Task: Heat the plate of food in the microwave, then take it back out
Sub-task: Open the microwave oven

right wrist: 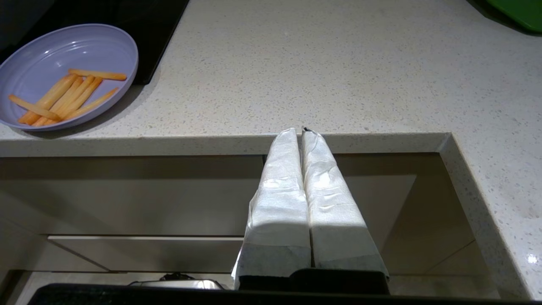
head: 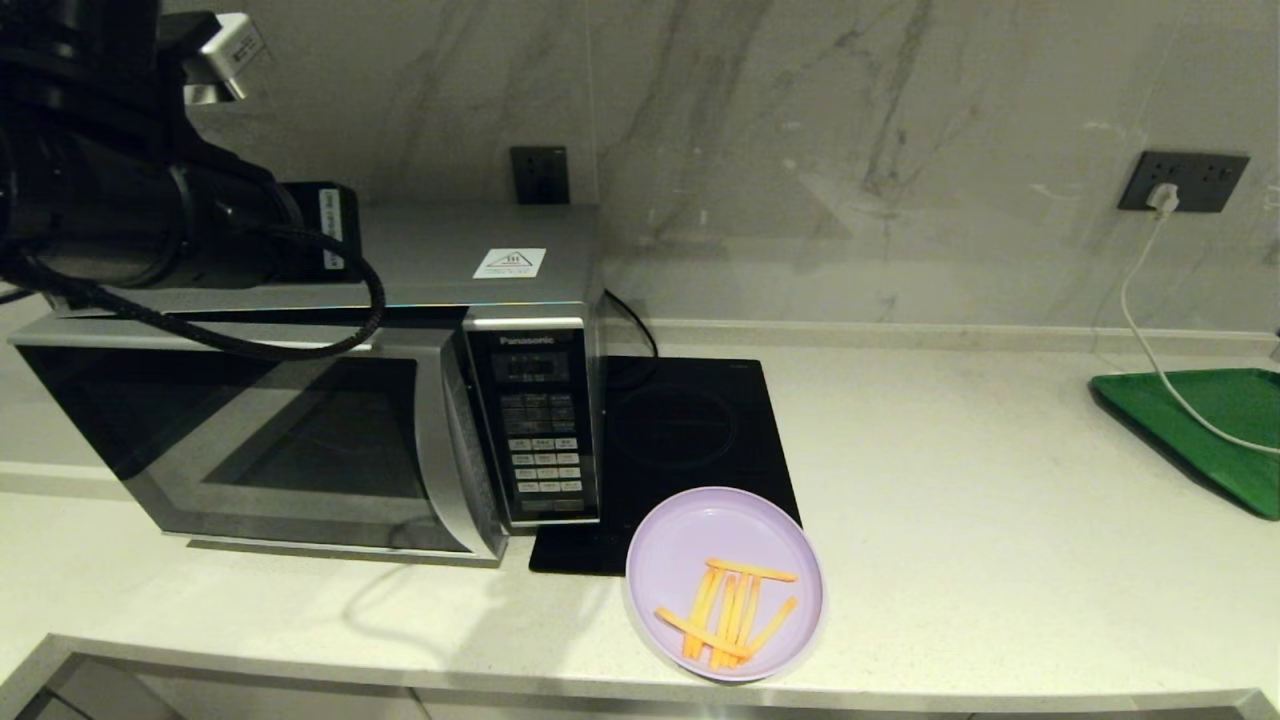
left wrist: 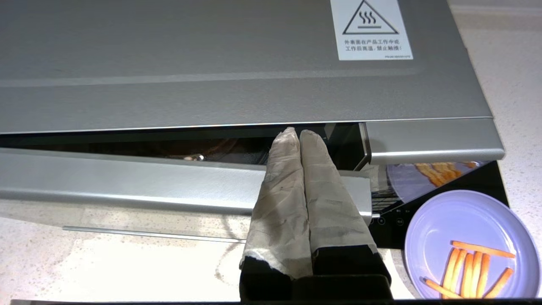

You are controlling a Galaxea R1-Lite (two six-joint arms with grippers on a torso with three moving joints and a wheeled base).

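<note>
The step in hand is judged to be the opening of the microwave (head: 330,400), whose door is seen slightly ajar in the left wrist view. The left gripper (left wrist: 300,133) is held above the door's top edge, its cloth-wrapped fingers (left wrist: 326,182) pressed together with nothing between them, the tips reaching into the dark gap between door and body. To do this well, the closed tips are best hooked behind the door's free edge, near the black button panel (head: 540,430), and the door swept outward along the arc of its hinge rather than pulled straight, so the heavy casing is not dragged across the countertop (head: 1000,500). The door should be swung fully clear before the plate is fetched.

The plate of food (head: 724,582) is found on the countertop at about five o'clock from the microwave, partly overlapping the front corner of the flat black induction hob (head: 690,440). It is round, pale lilac, smooth plastic with a raised rim; thin orange-yellow sticks lie loosely across it and could slide if it is tilted. The microwave is boxy, brushed silver-grey metal with a dark glossy glass door and a white warning sticker (head: 510,263) on top.

The right gripper (right wrist: 301,131) is parked below the counter edge, fingers pressed together, empty. A green tray (head: 1210,430) lies at three o'clock.
</note>
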